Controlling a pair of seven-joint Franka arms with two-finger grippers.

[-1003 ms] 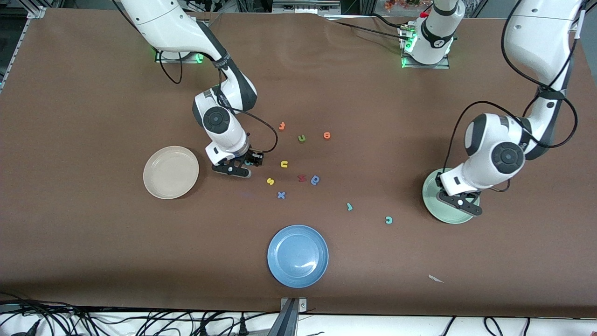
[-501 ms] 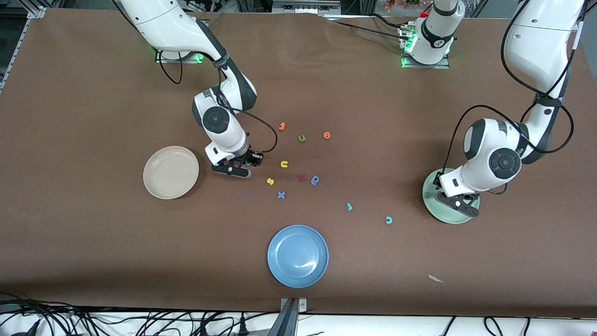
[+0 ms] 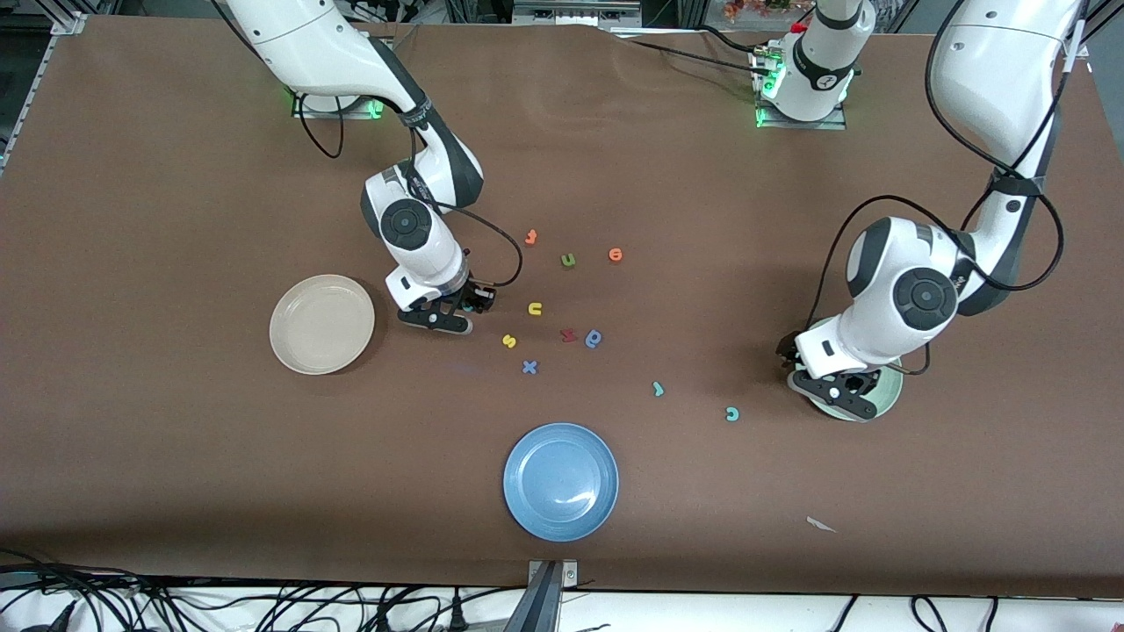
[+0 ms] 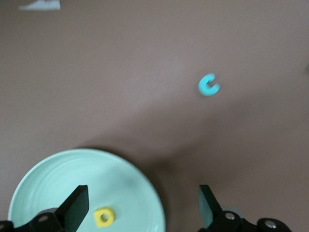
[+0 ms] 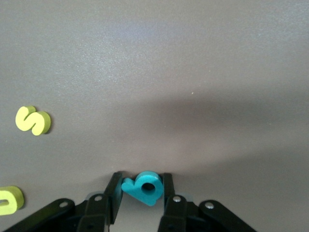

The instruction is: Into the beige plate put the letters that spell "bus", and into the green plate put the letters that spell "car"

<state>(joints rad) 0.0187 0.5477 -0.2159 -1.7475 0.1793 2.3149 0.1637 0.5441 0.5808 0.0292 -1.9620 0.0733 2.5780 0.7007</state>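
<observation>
My right gripper [image 3: 458, 309] is down on the table between the beige plate [image 3: 321, 323] and the yellow "u" [image 3: 534, 308]. Its fingers are shut on the teal "b" [image 5: 145, 187], which lies flat on the cloth. The yellow "s" [image 3: 509, 341] lies a little nearer the camera. My left gripper [image 3: 830, 382] hangs open over the rim of the green plate [image 3: 889, 393], holding nothing. A yellow "a" [image 4: 104, 217] lies in that plate [image 4: 58, 183]. The teal "c" [image 3: 731, 413] and teal "r" [image 3: 658, 388] rest on the table, toward the right arm's end from the green plate.
A blue plate [image 3: 560, 481] sits near the front edge. Loose letters lie mid-table: an orange "t" [image 3: 530, 237], a green "u" [image 3: 568, 260], an orange round letter [image 3: 616, 254], a red letter [image 3: 569, 334], a blue round letter [image 3: 594, 338] and a blue "x" [image 3: 529, 367]. A white scrap [image 3: 821, 525] lies near the front.
My left gripper has opened and slid from over the green plate's middle to its rim, toward the right arm's end. My right gripper's fingers have closed in on the teal "b".
</observation>
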